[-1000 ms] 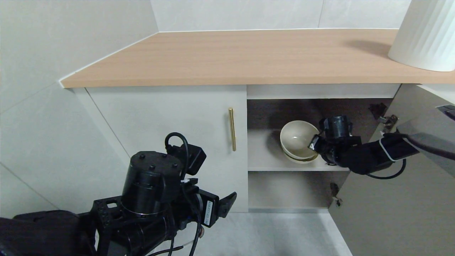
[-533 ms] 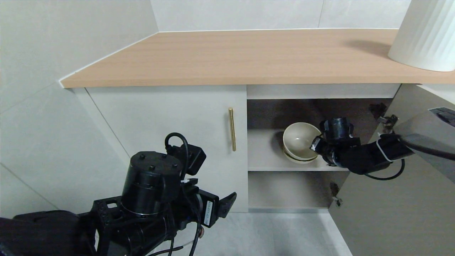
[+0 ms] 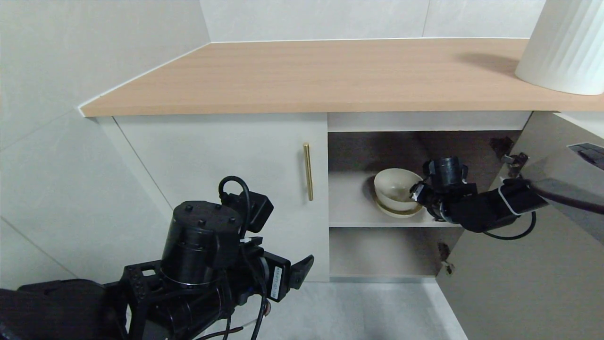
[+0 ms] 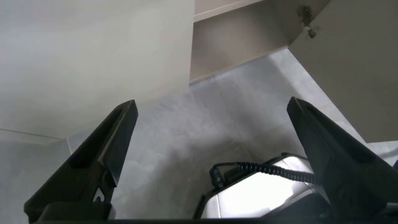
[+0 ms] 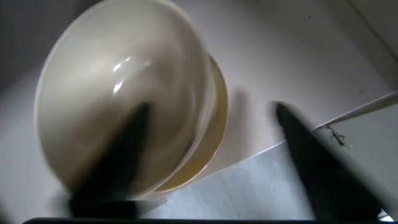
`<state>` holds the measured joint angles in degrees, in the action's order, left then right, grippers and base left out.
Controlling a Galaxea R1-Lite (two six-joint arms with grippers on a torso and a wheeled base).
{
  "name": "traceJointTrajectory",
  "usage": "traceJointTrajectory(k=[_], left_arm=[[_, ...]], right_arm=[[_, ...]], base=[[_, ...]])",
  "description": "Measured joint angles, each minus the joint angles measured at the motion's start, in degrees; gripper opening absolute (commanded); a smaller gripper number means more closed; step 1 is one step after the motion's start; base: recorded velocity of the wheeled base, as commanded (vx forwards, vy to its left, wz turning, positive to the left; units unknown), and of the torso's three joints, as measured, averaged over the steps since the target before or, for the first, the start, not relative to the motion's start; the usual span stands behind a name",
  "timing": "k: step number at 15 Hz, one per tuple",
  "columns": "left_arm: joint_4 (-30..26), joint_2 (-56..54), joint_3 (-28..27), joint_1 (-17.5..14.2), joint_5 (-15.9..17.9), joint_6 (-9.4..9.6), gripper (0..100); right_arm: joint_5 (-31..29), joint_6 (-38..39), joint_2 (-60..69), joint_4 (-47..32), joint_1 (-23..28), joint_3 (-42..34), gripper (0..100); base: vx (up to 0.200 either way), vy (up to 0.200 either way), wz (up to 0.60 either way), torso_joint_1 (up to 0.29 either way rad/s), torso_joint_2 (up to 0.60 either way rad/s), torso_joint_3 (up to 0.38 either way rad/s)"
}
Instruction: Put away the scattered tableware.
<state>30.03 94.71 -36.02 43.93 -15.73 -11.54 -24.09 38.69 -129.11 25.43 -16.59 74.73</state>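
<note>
A cream-coloured round ceramic bowl point(image 3: 394, 189) sits on the upper shelf point(image 3: 349, 203) of the pale grey cabinet, nested upright in a second shallow dish with a yellowish rim point(image 3: 398, 213) that lies flat on the shelf board. The right gripper point(image 3: 415, 191) is inside the open compartment at the right-hand side of the bowl's rim. In the right wrist view its dark fingers point(image 5: 118, 168) are spread. One lies across the bowl point(image 5: 118, 106) and the other stands clear of it, over the bare shelf beside the yellow-rimmed dish point(image 5: 214, 130), so the near wall of the bowl is between them without being pinched. The picture there is blurred, so contact with the inner finger cannot be told. The left gripper point(image 3: 302, 271) hangs low in front of the closed flat cabinet door point(image 3: 222, 165), below its slim gold bar handle point(image 3: 307, 171). Its fingers point(image 4: 106, 155) are wide apart and hold nothing, with the grey tiled floor point(image 4: 186, 143) under them and the foot of the cabinet beyond. The right-hand cabinet door point(image 3: 509, 283) stands swung open toward the robot. Above, on the light wooden surface point(image 3: 330, 75), a white ribbed cylindrical vessel point(image 3: 566, 47) stands at the far right.
</note>
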Motion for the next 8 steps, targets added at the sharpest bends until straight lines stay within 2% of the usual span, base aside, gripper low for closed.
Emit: traceJointTrajectory(k=[4, 6, 8], left_arm=[[0.0, -0.3, -0.2, -1.0, -1.4, -0.02, 100], [-0.1, -1.4, -1.1, -3.2, -4.1, -0.13, 100], [-1.0, -4.1, -1.5, -5.6, -5.1, -0.49, 100]], right_arm=[[0.3, -0.2, 2.2, -0.4, -0.4, -2.0, 100], [0.5, -0.4, 5.4, -1.7, -1.0, -5.0, 100], [1.0, -0.8, 10.9, -4.7, -2.1, -9.8, 100]], base=[[0.000, 0.000, 0.00, 0.000, 0.00, 0.000], [0.000, 0.000, 0.00, 0.000, 0.00, 0.000], [0.000, 0.000, 0.00, 0.000, 0.00, 0.000]])
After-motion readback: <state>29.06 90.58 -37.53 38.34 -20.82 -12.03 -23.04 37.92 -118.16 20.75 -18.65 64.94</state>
